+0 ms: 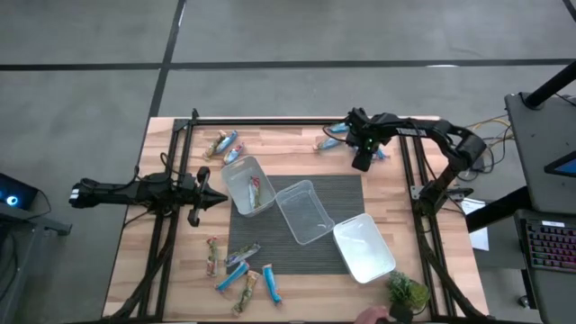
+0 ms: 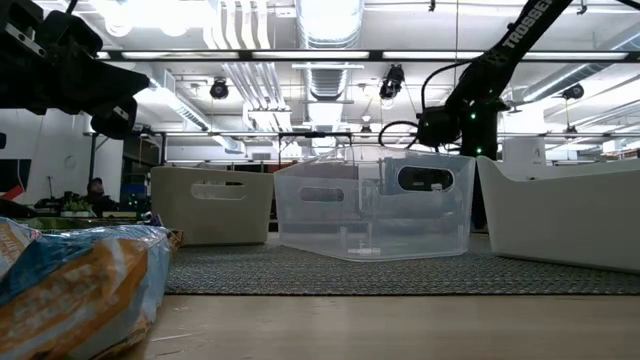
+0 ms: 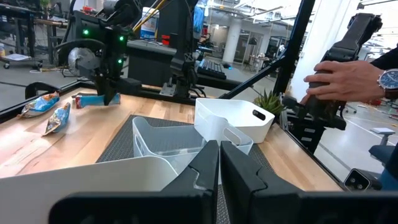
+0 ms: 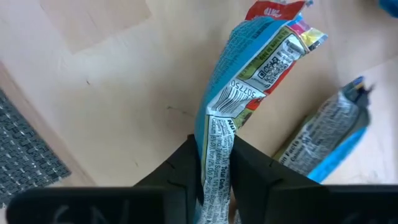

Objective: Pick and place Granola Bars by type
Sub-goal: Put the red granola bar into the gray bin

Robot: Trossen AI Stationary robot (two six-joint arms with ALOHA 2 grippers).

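Blue-wrapped granola bar (image 4: 249,81), barcode side up, pinched at one end; second bar (image 4: 323,140) beside it, apparently flat on wood.

Three tubs (image 1: 306,211) crowd mat, wood edges — perhaps — passable

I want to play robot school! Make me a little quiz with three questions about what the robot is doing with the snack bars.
1. True or false: the right gripper has its fingers pinched on a blue-wrapped granola bar.
2. How many tubs sit in the middle of the table? A) one B) three C) five
3. Fill in: the left gripper waits beside the tub that holds a bar, with its fingers ____.

Key
1. True. The wrapper sits squeezed between the two dark fingers.
2. B. Three tubs lie in a slanted row on the dark mat.
3. Shut, and holding nothing.
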